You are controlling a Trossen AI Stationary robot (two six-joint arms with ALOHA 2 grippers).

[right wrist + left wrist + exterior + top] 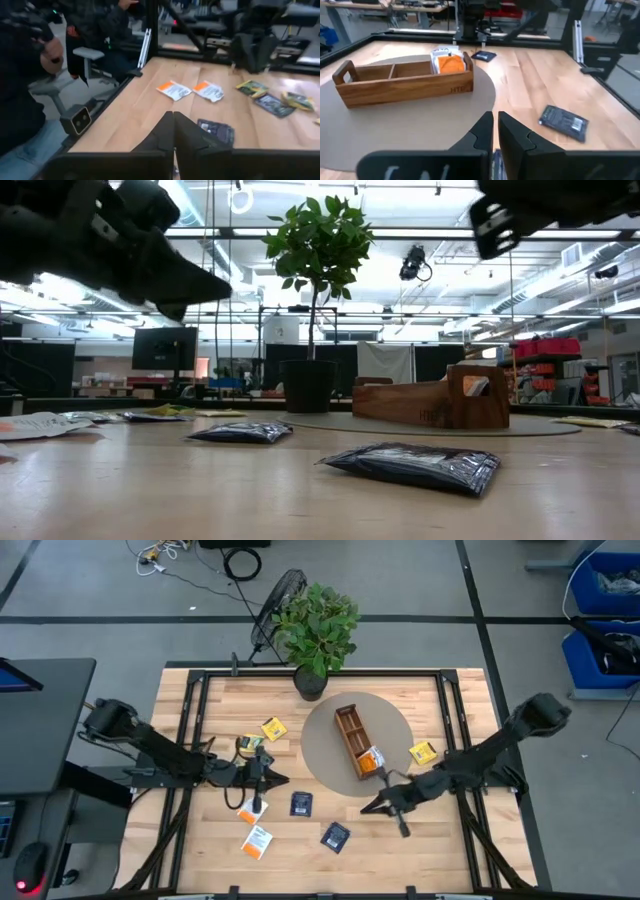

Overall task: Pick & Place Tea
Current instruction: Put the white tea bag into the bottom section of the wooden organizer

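The tea sachets lie flat on the wooden table: two yellow (273,728) (423,752), one green-and-black (250,743), two orange-and-white (253,808) (258,840), several navy (302,803) (335,835). Another orange-and-white sachet (370,760) (451,62) stands in the end compartment of the brown wooden tray (352,735) (405,82). My left gripper (283,779) (495,132) hovers shut and empty above the table, left of the tray. My right gripper (366,807) (174,131) is shut and empty, just near of the tray's end.
The tray sits on a round grey mat (325,765). A potted plant (315,635) stands at the table's far edge. A black frame (190,720) runs around the tabletop. A person sits beyond the table's edge (30,75) in the right wrist view.
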